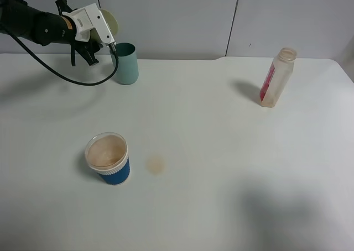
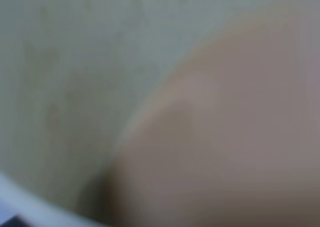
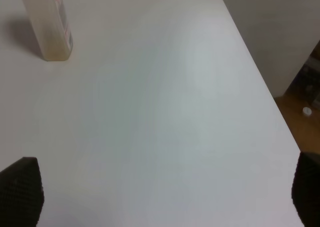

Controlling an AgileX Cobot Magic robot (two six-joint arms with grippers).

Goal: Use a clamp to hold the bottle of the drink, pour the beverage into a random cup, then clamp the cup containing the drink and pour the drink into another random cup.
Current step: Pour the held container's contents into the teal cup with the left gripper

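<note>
The left grey-white clamp (image 1: pixel 105 32) is closed around the pale yellow-green tapered plastic cup (image 1: pixel 109 20), tipped on its side right above the teal cylindrical cup (image 1: pixel 126 63), and the left wrist view is just a blur of pinkish-brown beverage (image 2: pixel 235 137) inside it. Right gripper (image 3: pixel 165 197) hangs with jaws wide apart over the white table (image 1: pixel 221 151), holding nothing. The small translucent red-labelled plastic bottle (image 1: pixel 277 77) stands far right, and the blue white-rimmed cup (image 1: pixel 108 158) holding drink sits near the front beside a small brownish spill (image 1: pixel 156 164).

Even, bright, diffuse light on the white table (image 1: pixel 221 151) in the high view; the bottle (image 1: pixel 277 77) throws a soft shadow to its left; a broad faint shadow darkens the table's near right; the left wrist view is wholly blurred, pale green and pinkish-brown; the right wrist view is slightly soft.
</note>
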